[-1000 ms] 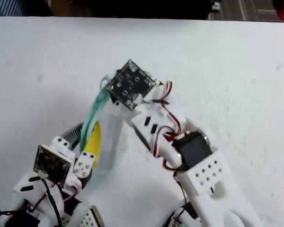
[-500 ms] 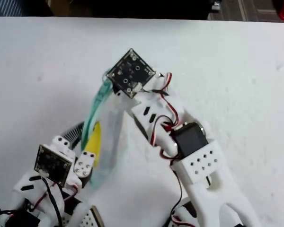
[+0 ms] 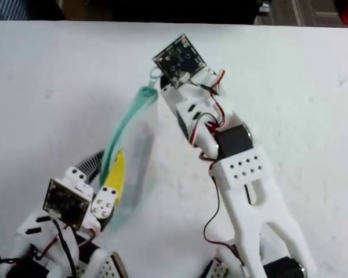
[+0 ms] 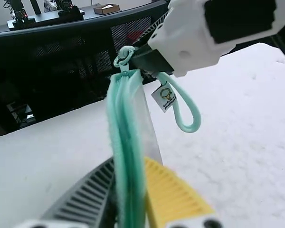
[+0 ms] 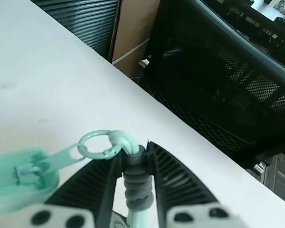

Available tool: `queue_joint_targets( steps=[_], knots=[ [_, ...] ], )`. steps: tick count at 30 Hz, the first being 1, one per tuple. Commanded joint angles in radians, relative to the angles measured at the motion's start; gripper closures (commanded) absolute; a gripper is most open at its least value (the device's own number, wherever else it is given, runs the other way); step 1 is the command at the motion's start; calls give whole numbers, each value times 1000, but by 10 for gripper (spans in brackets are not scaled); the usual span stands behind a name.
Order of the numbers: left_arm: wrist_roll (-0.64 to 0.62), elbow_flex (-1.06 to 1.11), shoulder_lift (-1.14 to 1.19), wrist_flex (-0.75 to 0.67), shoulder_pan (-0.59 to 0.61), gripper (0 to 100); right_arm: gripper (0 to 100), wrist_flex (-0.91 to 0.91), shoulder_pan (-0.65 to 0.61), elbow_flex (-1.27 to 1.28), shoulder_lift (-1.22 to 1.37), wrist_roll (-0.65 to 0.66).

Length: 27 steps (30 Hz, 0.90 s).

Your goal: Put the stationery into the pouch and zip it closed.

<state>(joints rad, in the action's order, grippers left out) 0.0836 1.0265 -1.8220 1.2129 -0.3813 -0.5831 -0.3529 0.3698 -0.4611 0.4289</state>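
White table [image 3: 58,69] | left hand [image 4: 129,165] clamps pouch [image 4: 128,107] | right hand [image 5: 134,153] clamps zipper cord [image 5: 135,190]

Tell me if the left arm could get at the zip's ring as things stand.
Probably not: the left gripper is shut on the pouch at its near end, the ring is at the far end, and the right gripper grips the cord on it.

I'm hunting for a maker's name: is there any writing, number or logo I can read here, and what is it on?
Small white tag on the cord of the pouch: a round emblem, print too small to read.
Upper circuit board and lower circuit board: nothing readable.
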Motion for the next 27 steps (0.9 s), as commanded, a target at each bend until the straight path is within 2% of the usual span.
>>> queue_joint_targets(
  steps=[1, 27],
  knots=[
    [9, -68, -10, 23, 4, 980, 981, 68, 136, -49, 42, -5],
    [11, -68, -10, 25, 4, 980, 981, 70, 147, -41, 82, -6]
  ],
)
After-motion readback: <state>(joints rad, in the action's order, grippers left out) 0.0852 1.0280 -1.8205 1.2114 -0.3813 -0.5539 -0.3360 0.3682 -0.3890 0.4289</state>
